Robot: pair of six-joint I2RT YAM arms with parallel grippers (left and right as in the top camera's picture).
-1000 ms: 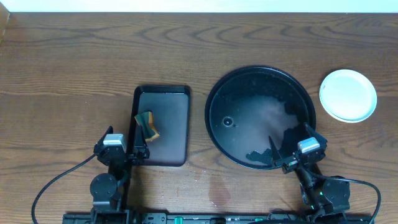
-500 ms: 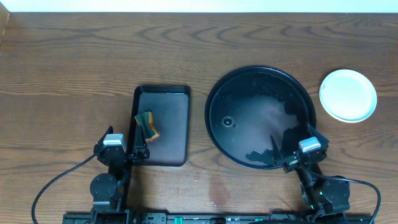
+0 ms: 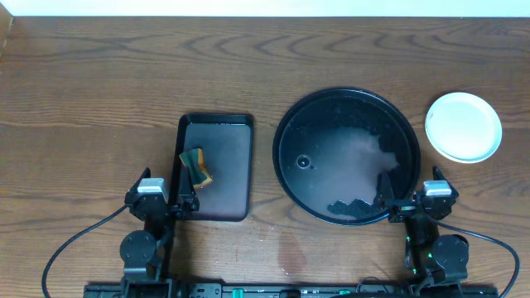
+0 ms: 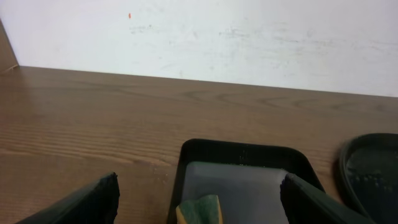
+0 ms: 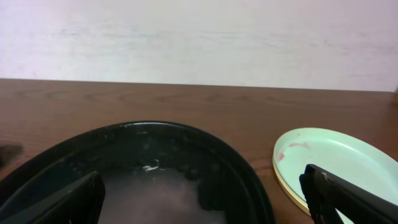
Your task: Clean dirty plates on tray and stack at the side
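Moved: the right hand (image 3: 411,186) has shifted rightward, off the inside of the round tray (image 3: 331,132) to its near-right rim; the left hand (image 3: 168,194) has stayed put.
Overhead, plates: stacked on the table (image 3: 83,83) at the far right, just beyond the round tray; only the pale top one of the plates (image 3: 464,126) shows.
Overhead, round tray: bare of plates, with a wet, cloudy sheen across its middle.
Overhead, rectangular tray: the rectangular tray (image 3: 228,157) lies left of the round one, holding a green-and-yellow sponge (image 3: 195,165) by its left wall.
Overhead, hands: both spread wide and holding nothing, the left just beside the rectangular tray's near-left corner.
Left wrist: the two dark fingers (image 4: 87,202) stand far apart at the bottom corners; between them are the rectangular tray and the sponge's top, and the round tray's rim shows at the right edge.
Right wrist: the fingers (image 5: 62,202) are spread; the round tray fills the lower left. To its right sits a mint plate with a small reddish smear (image 5: 292,146) near its far rim and a yellow edge showing beneath it.
Background: a plain pale wall (image 5: 199,37).
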